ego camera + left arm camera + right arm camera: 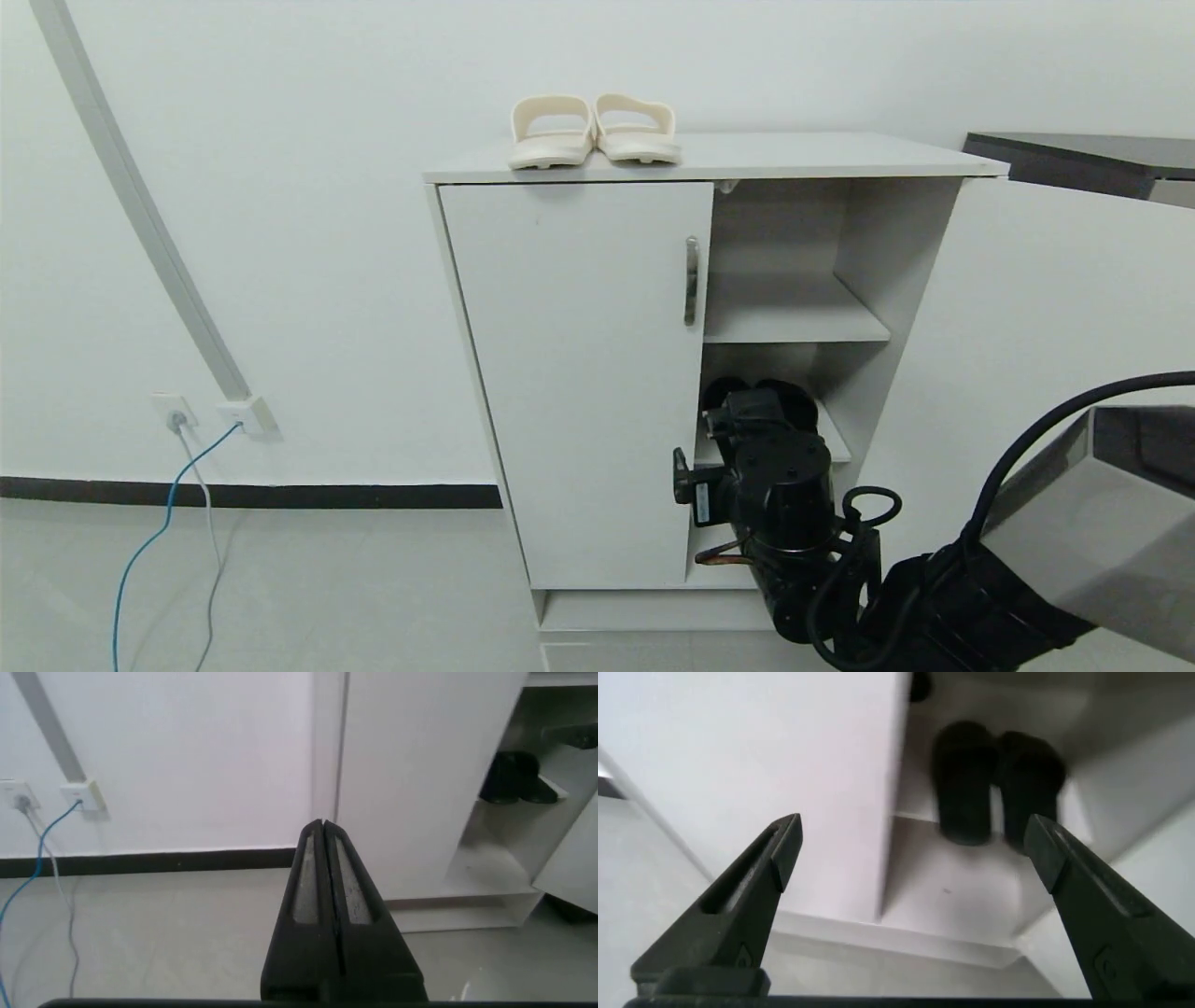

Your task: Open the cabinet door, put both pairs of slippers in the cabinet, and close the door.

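A pair of beige slippers [593,131] sits on top of the white cabinet [822,154]. The cabinet's left door [579,373] is shut and its right door [1046,317] is swung open. Inside, a pair of black slippers [798,394] [994,779] lies on the lower shelf, partly hidden behind my right arm. My right gripper [742,411] [910,854] hangs open just in front of that shelf, with nothing between its fingers. My left gripper [323,831] is shut and empty, low over the floor left of the cabinet; the black slippers [519,775] show beyond it.
The upper shelf [794,317] of the open side is bare. Wall sockets with a blue cable [201,415] are at the left, under a slanted grey conduit [140,205]. A dark tabletop [1083,154] stands behind the open door. Grey floor stretches in front.
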{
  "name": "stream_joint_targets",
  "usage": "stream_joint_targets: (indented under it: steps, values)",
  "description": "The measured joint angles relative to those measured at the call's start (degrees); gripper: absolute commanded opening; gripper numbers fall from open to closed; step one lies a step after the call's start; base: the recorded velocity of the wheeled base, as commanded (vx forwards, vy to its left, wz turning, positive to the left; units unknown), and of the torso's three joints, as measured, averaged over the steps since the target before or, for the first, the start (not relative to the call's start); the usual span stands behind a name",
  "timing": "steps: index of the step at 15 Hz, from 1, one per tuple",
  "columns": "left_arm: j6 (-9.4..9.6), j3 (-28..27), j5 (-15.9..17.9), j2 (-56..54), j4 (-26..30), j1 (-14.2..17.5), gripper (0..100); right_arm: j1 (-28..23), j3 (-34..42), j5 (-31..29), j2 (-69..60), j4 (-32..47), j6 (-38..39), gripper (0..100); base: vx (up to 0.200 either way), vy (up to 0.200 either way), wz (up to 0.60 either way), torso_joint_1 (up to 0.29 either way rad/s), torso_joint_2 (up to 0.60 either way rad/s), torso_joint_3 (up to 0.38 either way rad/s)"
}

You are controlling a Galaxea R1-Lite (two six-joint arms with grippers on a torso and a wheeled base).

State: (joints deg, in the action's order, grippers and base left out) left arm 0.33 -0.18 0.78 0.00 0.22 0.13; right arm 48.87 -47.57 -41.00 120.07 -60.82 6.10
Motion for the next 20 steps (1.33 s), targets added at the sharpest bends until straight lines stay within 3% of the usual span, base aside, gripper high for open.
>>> stream_joint_targets:
  steps: [2,8,20]
  values:
    - [0.0,0.0,0.0,0.0,0.0,0.0,0,-0.1,0.5,0.5,0.0,-2.0,-0.8,100,0.0,0.2,0.0,0.01,0.0,0.005]
    - [0.0,0.0,0.0,0.0,0.0,0.0,0,-1.2,2.3,0.9,2.2,-9.4,-5.2,100,0.0,0.0,0.0,0.0,0.0,0.0]
    - [0.0,0.0,0.0,0.0,0.0,0.1,0,-1.5,2.8,0.8,3.0,-9.7,-5.4,100,0.0,0.0,0.0,0.0,0.0,0.0]
